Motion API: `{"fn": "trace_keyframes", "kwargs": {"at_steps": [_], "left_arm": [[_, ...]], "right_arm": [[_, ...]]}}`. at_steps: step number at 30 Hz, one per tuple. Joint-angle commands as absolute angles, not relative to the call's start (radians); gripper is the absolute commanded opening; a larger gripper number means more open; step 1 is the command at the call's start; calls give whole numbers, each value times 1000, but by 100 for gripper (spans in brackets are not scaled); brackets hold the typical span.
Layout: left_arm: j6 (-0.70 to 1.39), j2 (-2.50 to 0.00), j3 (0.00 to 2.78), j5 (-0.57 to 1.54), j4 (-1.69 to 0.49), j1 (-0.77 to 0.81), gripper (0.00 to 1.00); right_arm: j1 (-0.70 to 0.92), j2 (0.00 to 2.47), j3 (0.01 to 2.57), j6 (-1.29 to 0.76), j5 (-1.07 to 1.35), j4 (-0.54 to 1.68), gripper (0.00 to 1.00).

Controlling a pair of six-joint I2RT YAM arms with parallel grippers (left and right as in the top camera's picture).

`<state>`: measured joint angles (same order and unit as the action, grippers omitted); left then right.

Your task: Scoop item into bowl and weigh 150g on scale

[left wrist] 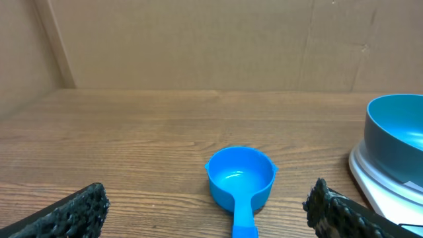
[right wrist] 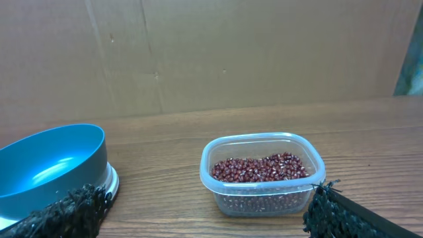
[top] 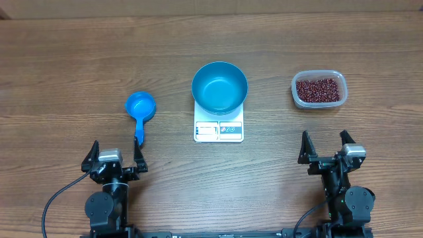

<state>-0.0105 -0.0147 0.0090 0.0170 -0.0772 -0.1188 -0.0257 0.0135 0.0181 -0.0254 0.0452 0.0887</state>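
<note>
A: While your arms sit at the near edge of the table [top: 66, 59], how do the jaws stand?

B: My left gripper [top: 116, 147] has its jaws wide apart, gripping nothing. My right gripper [top: 324, 139] is spread the same way.

A: And the beans [top: 319, 90]?

B: They're heaped in the clear tub [top: 295, 89] at far right, straight ahead of my right gripper. The blue bowl [top: 220, 86] stands on the white scale [top: 219, 130] at centre. The blue scoop [top: 140, 106] lies on the wood just ahead of my left gripper, handle towards me.
</note>
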Motion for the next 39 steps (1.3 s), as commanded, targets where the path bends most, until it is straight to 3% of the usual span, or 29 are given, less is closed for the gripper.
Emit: {"fn": "trace_keyframes", "kwargs": {"at_steps": [1,26,39], "left_arm": [[-30,-5,5,8,-78,-124,99],[23,-5,24,20,-80,-124,100],[18,-38,240,18,-281,-124,99]], "right_arm": [[-28,4,8,-25,47,81,100],[-28,4,8,-25,47,81,100],[-28,4,8,-25,47,81,100]]}}
